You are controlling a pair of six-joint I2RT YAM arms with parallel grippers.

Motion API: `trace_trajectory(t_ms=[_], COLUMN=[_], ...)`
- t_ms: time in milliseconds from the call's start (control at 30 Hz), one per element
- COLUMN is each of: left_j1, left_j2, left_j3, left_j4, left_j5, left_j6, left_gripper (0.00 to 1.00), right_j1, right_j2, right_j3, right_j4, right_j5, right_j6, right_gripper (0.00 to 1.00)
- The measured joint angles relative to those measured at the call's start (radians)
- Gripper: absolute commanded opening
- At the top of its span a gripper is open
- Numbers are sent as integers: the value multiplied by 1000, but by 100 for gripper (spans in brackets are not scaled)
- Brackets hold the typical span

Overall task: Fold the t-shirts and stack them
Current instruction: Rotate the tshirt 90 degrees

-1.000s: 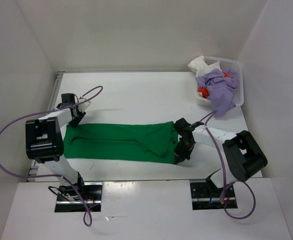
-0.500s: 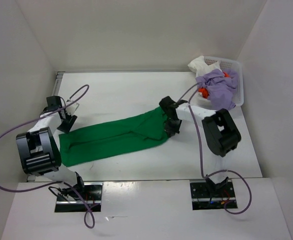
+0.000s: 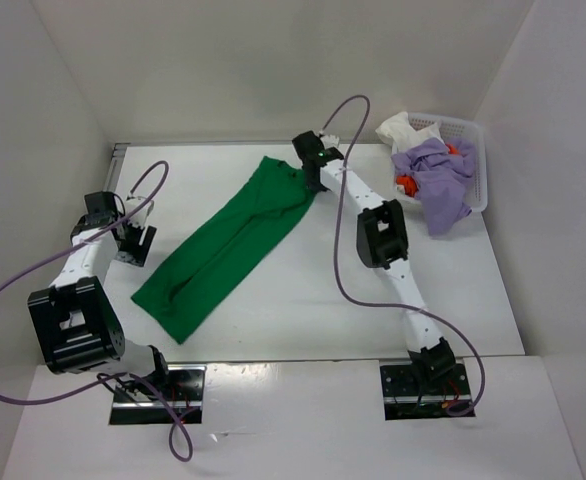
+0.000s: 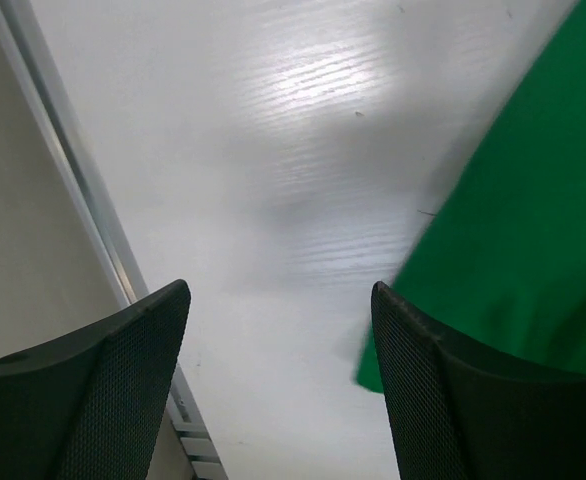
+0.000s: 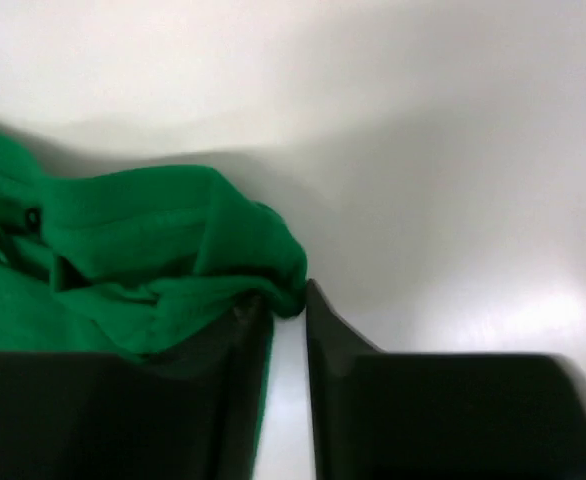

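Observation:
The green t-shirt lies folded into a long strip, running diagonally from the back middle of the table to the front left. My right gripper is shut on its far end; the right wrist view shows green cloth pinched between the fingertips. My left gripper is open and empty, just behind the strip's front left end; green cloth shows beyond its right finger. The lavender t-shirt, white t-shirt and orange-red t-shirt are bunched in the basket.
The white mesh basket stands at the back right corner, with the lavender shirt hanging over its front edge. White walls close the table on the left, back and right. A metal rail runs along the left edge.
My right gripper has dragged the shirt's end up to the back middle, swinging the strip from level to diagonal. My left gripper has lifted off the shirt's other end.

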Motion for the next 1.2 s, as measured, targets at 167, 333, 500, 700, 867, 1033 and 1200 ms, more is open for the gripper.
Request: trace_trajectory(t_ms=[167,333,500,700,867,1033,1200], left_j1=[0,-2,-15,-23,-27,-29,-31], left_j2=[0,0,-43,-193,-290,-348,-385], left_j3=[2,4,3,-49,-118,-141,-147], left_j4=[-34,-70,-93,-93,-101,-104,-99], left_j5=[3,5,21,31,43,60,74], left_j6=[-24,-43,-63,-61,-60,-60,-60], left_gripper=[82,82,82,82,82,83,83], right_j1=[-7,-7,-4,114,438,641,726], right_j2=[242,165,-200,-836,-983,-710,-505], right_j3=[438,469,138,-542,-867,-876,-771], right_j4=[-19,-56,-79,54,153,195,195], right_j5=[23,8,-22,-94,-232,-352,-421], right_j6=[-113,-190,-205,-153,20,160,233], right_gripper=[64,98,100,93,55,58,63])
